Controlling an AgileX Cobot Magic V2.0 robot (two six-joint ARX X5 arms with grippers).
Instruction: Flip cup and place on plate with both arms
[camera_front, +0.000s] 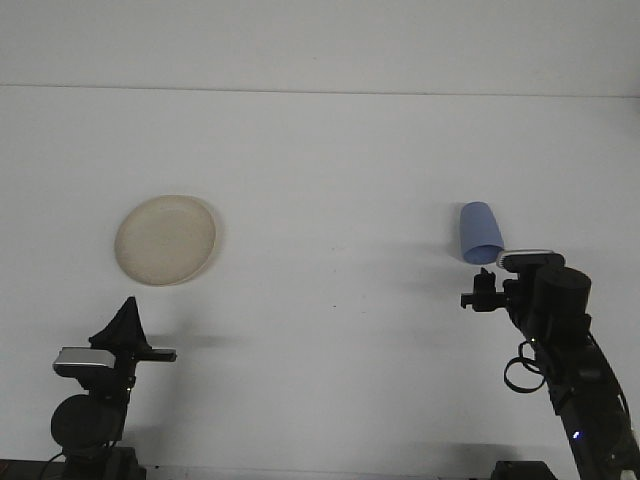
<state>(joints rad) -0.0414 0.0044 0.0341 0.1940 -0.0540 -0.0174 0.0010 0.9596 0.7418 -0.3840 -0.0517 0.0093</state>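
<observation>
Your blue plastic cup (481, 234) lies on its side on the white desk (340, 160), well to the right of the round beige plate (165, 239). Your right gripper (482, 293) sits just below the cup, apart from it; I cannot tell its fingers' spread. The left gripper (127, 325) waits below the plate, fingers likewise unclear. You're at the approach step, it seems; next, reach in and grasp the cup's side.

white table (330, 160), pale wall (320, 40) behind, even light.
</observation>
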